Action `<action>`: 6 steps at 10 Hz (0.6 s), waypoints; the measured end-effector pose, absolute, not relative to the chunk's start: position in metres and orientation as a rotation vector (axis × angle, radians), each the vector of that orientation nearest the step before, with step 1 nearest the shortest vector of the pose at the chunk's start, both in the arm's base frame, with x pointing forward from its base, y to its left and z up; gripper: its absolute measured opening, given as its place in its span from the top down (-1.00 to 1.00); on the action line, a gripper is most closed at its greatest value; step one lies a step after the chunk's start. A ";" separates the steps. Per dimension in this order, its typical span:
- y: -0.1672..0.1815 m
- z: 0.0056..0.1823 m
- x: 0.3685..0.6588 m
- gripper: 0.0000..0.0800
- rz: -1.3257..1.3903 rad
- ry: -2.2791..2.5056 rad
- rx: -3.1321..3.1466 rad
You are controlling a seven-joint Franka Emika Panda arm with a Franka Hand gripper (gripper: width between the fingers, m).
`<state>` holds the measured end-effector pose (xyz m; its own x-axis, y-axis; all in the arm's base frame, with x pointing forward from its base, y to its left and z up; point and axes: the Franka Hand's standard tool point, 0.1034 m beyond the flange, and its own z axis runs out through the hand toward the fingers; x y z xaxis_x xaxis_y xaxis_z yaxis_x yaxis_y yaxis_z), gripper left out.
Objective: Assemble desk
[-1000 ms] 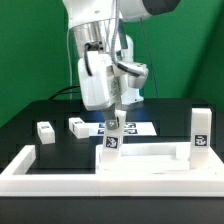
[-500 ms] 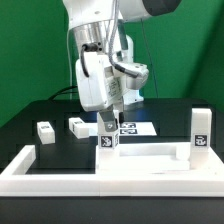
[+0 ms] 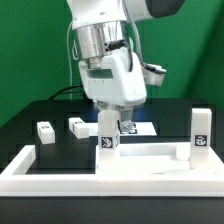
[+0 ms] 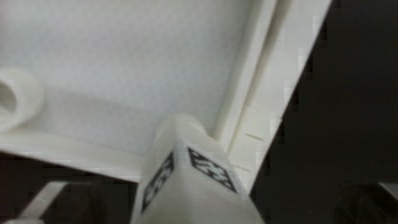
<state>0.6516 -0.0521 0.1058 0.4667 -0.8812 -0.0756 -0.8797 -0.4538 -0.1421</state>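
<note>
**Item: desk, part-built, seen at the release of a leg.**

- **Change.** A second earlier the gripper (image 3: pixel 111 128) is pinched on the upright leg (image 3: pixel 110 141). Now its wrist has turned and its fingers stand apart on either side of the leg, and the wrist view shows a gap on both sides. Nothing is held.
- **Meaning, as a judgement.** The leg stands by itself, so it seems seated in its socket. The release either ends this leg's fitting or prepares a fresh hold for another twist.
- **Desk top (image 3: pixel 150 160).** A white plastic rectangular tray with a raised rim and a smooth matte inner face. A round socket hole (image 4: pixel 9 100) shows in the wrist view.
- **Upright leg (image 4: pixel 192 175).** A short square white post with black-and-white tags, standing at the desk top's corner towards the exterior view's left.
- **Second leg (image 3: pixel 200 133).** It stands upright at the desk top's opposite end.
- **Loose legs (image 3: pixel 45 131) (image 3: pixel 77 125).** These lie on the black table (image 3: pixel 60 146), off the desk top's end beyond the released leg.
- **Marker board (image 3: pixel 140 128).** It lies flat behind the desk top.
</note>
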 end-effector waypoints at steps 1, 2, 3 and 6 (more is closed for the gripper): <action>-0.058 0.107 0.650 -0.62 -0.031 1.257 -2.742; -0.060 0.110 0.652 -0.62 -0.034 0.997 -2.875; -0.058 0.109 0.652 -0.62 -0.044 0.778 -2.954; -0.058 0.108 0.651 -0.27 -0.044 0.769 -2.957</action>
